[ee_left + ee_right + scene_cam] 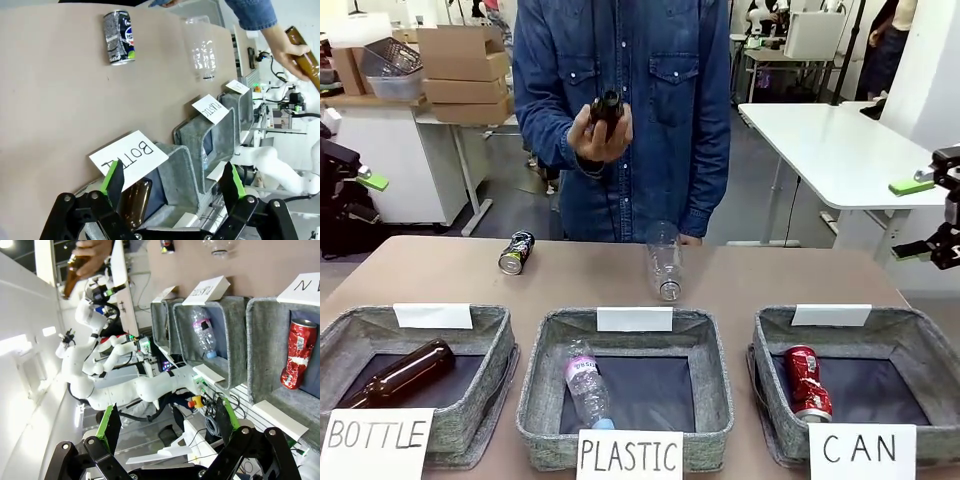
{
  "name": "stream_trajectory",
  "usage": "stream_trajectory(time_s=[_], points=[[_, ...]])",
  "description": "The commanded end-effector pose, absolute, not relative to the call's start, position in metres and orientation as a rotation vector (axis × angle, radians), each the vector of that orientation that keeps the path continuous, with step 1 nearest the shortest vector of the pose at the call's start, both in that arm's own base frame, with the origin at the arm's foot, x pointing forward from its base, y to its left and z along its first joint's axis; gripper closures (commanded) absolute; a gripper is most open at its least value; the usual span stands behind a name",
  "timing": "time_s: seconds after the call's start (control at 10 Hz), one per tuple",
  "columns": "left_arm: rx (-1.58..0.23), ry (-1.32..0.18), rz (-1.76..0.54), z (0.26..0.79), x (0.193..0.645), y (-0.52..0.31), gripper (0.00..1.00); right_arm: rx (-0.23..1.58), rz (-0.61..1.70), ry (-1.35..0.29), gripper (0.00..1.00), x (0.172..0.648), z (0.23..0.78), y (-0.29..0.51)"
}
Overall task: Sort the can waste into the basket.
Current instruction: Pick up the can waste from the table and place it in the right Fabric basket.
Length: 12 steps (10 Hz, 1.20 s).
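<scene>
A red dented can [807, 382] lies in the grey felt basket [775, 340] signed "CAN" at the front right; the right wrist view shows the red can [297, 355] too. A dark silvery can [516, 252] lies on its side on the table's far left part, and it is also the can [119, 38] ahead in the left wrist view. My left gripper [172, 182] is open and holds nothing, off the table's left side. My right gripper [918, 218] hangs open and holds nothing beyond the table's right edge, also seen as the gripper [167, 420] in its own wrist view.
The person at the far side holds a brown bottle [606, 108] up at chest height. A clear plastic bottle [664, 262] lies mid-table. The "BOTTLE" basket [485, 385] holds a brown bottle [400, 372]; the "PLASTIC" basket [715, 390] holds a clear bottle [586, 385].
</scene>
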<state>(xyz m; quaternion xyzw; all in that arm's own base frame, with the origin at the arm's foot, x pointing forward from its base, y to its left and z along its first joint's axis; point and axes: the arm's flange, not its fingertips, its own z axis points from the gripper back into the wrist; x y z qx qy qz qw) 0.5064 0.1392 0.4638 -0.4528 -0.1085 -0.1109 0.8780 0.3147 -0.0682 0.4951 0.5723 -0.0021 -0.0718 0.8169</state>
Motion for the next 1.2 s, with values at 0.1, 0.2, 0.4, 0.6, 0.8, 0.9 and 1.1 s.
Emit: stream_trajectory(time_s=[0.1,0.2,0.4,0.6,0.8,0.9,1.1], points=[[-0.961,-0.194,-0.165,0.492,0.489,0.175,0.00,1.215,-0.125,-0.012,0.00,0.314,0.494,-0.070],[-0.948,-0.211,-0.147,0.501,0.477,0.193,0.00,1.215,-0.125,-0.012,0.00,0.314,0.494,-0.070],[-0.962,-0.259,-0.145,0.515,0.449,0.221,0.00,1.215,-0.125,-0.012,0.00,0.314,0.494,-0.070],[-0.986,-0.248,-0.231,0.512,0.434,0.219,0.00,1.215,-0.125,-0.012,0.00,0.314,0.494,-0.070],[-0.969,-0.268,-0.195,0.514,0.427,0.227,0.00,1.215,-0.125,-0.012,0.00,0.314,0.494,-0.070],[-0.978,-0.266,-0.214,0.515,0.424,0.226,0.00,1.215,-0.125,-0.012,0.00,0.314,0.494,-0.070],[-0.958,-0.260,-0.217,0.517,0.425,0.223,0.00,1.215,-0.125,-0.012,0.00,0.314,0.494,-0.070]])
